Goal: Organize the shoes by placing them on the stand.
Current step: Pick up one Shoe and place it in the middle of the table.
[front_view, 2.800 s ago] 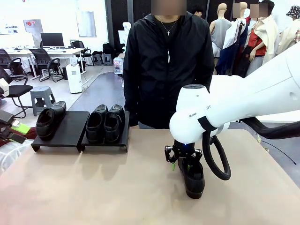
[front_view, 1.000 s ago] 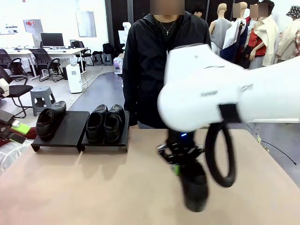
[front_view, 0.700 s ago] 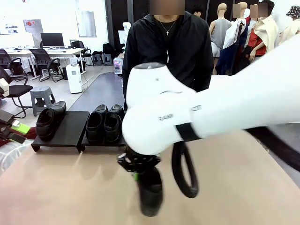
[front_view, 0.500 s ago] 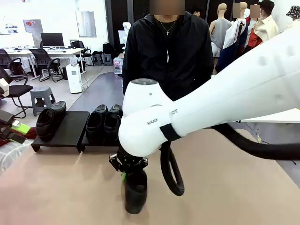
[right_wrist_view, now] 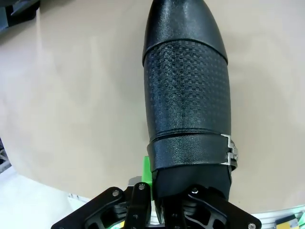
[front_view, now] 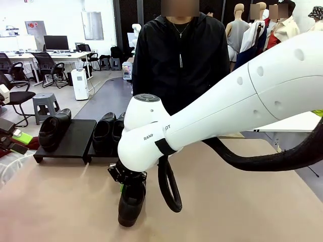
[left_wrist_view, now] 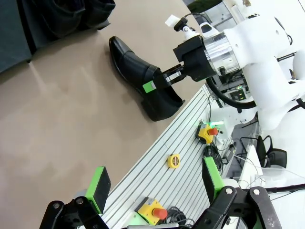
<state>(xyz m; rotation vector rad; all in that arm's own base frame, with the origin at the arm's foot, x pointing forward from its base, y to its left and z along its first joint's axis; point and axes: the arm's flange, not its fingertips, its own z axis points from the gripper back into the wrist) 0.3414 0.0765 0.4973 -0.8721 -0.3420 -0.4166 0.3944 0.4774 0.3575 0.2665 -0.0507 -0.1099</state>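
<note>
Near the stand (front_view: 64,146), right gripper (front_view: 127,177) jaws clenched a shoe (front_view: 131,202) above the worktop (front_view: 242,201); left gripper (left_wrist_view: 155,188) jaws stood released.

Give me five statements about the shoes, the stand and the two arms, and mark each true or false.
1. The right gripper is shut on a shoe. True.
2. The left gripper also holds a shoe. False: its fingers stand wide open with nothing between them.
3. Three shoes sit on the stand. True: one on the left platform, a pair on the right one.
4. The held shoe rests on the stand. False: it is over the table, apart from the stand.
5. The person is handing over a shoe. False: the person stands behind the table, with no shoe in hand.
</note>
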